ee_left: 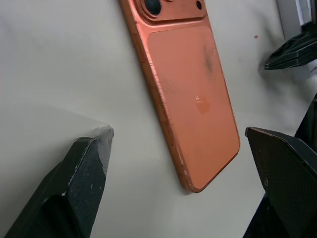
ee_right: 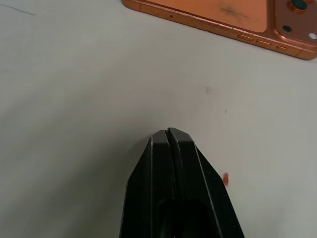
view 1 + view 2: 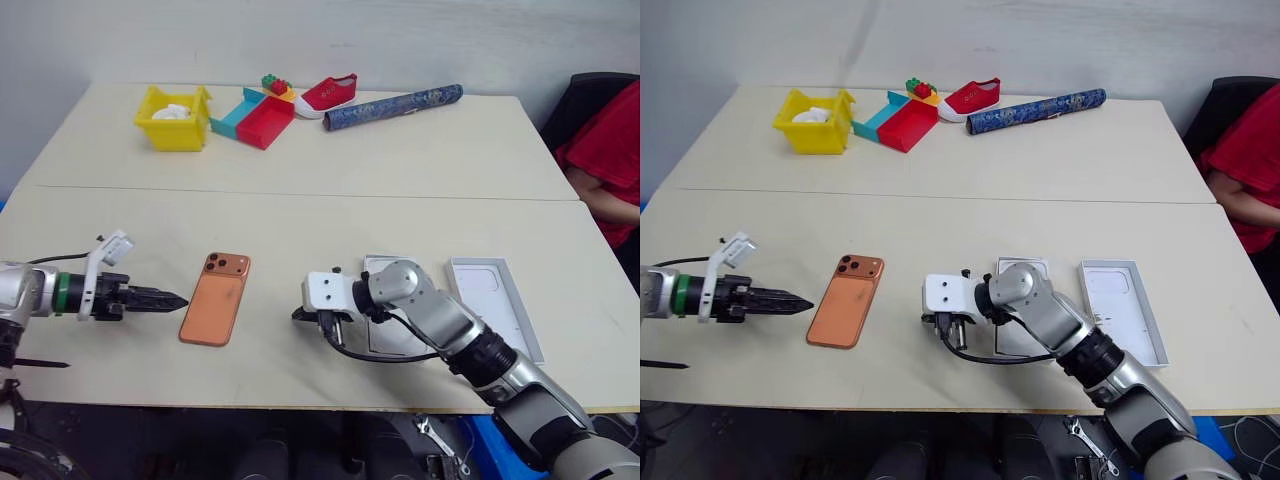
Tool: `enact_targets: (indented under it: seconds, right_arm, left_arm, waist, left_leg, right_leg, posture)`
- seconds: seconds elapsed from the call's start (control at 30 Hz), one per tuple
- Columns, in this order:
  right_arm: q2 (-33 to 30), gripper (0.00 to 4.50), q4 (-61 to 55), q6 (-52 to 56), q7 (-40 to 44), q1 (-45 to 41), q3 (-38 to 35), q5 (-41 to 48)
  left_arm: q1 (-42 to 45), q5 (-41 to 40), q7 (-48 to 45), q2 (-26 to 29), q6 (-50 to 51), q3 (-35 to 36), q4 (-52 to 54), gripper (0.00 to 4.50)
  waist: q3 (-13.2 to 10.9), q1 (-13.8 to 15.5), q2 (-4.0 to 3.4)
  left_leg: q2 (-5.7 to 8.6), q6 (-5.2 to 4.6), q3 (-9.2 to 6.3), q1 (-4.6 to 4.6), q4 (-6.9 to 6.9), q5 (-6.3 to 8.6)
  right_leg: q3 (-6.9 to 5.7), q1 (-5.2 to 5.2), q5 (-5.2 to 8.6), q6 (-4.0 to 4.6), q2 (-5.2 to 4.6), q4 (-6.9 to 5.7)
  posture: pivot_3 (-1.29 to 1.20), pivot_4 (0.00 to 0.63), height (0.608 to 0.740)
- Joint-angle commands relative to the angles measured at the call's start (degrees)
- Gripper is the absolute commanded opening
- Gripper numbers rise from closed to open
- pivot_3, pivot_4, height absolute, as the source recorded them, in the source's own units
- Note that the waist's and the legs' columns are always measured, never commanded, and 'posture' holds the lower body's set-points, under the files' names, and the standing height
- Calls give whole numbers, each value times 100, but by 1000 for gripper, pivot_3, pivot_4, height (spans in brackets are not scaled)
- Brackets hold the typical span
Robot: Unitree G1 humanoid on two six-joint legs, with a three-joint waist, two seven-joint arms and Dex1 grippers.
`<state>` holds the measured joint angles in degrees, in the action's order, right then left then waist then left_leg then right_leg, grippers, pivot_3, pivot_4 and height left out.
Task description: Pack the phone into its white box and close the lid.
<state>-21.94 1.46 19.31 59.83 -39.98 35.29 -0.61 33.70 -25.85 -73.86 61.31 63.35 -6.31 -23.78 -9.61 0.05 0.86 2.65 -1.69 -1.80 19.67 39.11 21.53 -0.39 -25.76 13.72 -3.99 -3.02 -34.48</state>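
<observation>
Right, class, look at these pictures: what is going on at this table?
A two-armed robot is about to pack a phone, which lies free on the table, camera side up. The left gripper is open beside it, holding nothing. The right gripper is shut and empty, pointing at the phone from the other side. The white box, partly hidden behind the right arm, and the lid lie open further right.

matt orange phone (image 3: 215, 298) with smooth metal-looking edge, dark smudge on its back. pale matt table (image 3: 300, 220), smooth, faintly speckled. black fingers (image 1: 74, 188) of left gripper (image 3: 175, 299), finely textured, dusty at the tips. right gripper (image 2: 168, 135) in smooth matt black. white lid (image 3: 495, 300) like matt card. glossy plastic yellow bin (image 3: 175, 120). red cloth shoe (image 3: 327, 94).
</observation>
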Motion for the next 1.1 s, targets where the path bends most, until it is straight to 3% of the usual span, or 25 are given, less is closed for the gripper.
enact_targets:
  seconds: [0.03,0.37,0.53,0.8,1.1]
  right_arm:
    - [142,0,124,-161,54,-136,34,-146]
    - [482,0,622,-270,4,-227,8,-410]
    - [608,0,946,-412,-100,-261,-8,-566]
    - [723,0,1078,-438,-187,-269,-117,-591]
    - [794,0,1205,-508,-202,-249,-158,-633]
  left_arm:
    - [-69,352,364,-398,315,-637,149,4480]
    - [-53,223,825,-1117,1340,-1110,1152,4480]
    - [-92,95,1369,-1600,1916,-880,1543,4480]
    - [-175,-91,2127,-2296,2829,-223,1813,4480]
    - [-131,-366,2547,-2114,2915,75,1676,4480]
  waist:
    - [11,14,-33]
    - [89,10,-130]
    - [152,33,-188]
    - [160,17,-190]
    - [160,-11,-190]
  left_leg:
    - [10,-5,-4,-11,0,-3]
    - [87,-51,-9,-52,0,-29]
    - [98,-52,-28,-60,0,-30]
    - [122,-47,-89,-147,-13,-33]
    - [122,-18,-121,-161,-19,-42]
  right_leg:
    - [-8,12,0,0,-12,-4]
    - [11,50,0,-2,-76,-31]
    - [26,55,0,-3,-75,-41]
    - [69,165,38,-64,-74,-3]
    - [68,184,46,-77,-74,-1]
  posture:
    - [0,150,740]
    - [0,150,740]
    - [0,150,740]
    - [0,150,740]
    - [0,150,740]
